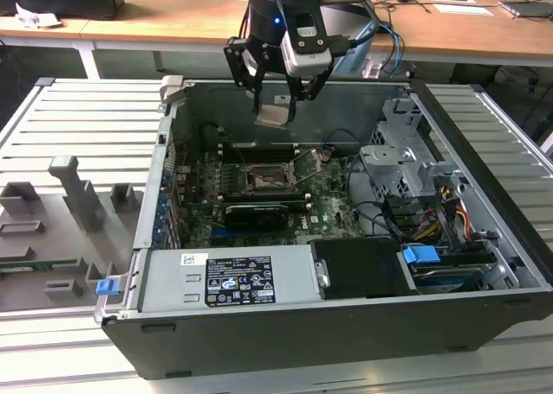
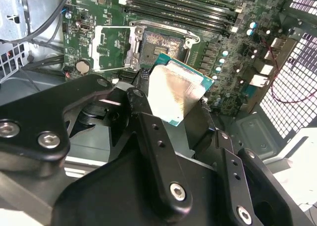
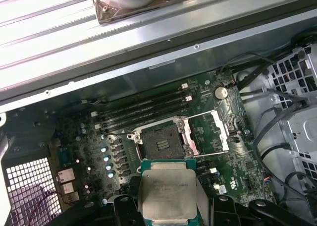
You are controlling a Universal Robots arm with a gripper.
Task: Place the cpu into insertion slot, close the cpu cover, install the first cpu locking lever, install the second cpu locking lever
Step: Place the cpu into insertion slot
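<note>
My gripper (image 1: 276, 111) hangs over the open computer case, shut on the cpu (image 1: 275, 114), a flat square chip with a pale metal face. In both wrist views the cpu (image 2: 176, 89) (image 3: 168, 194) sits between the black fingers, well above the board. Below and ahead of it lies the insertion slot (image 1: 263, 180) (image 3: 161, 144) (image 2: 166, 43), dark, bare and framed in silvery metal. The cpu cover (image 3: 210, 132) (image 2: 113, 47) stands swung open beside the slot, showing green board through its cut-out.
Long black memory slots (image 3: 141, 112) run beside the socket. A grey power supply (image 1: 229, 275) fills the case's near side, and a drive cage with cables (image 1: 406, 165) is at the exterior view's right. A grey fixture plate (image 1: 69, 212) lies outside the case on the left.
</note>
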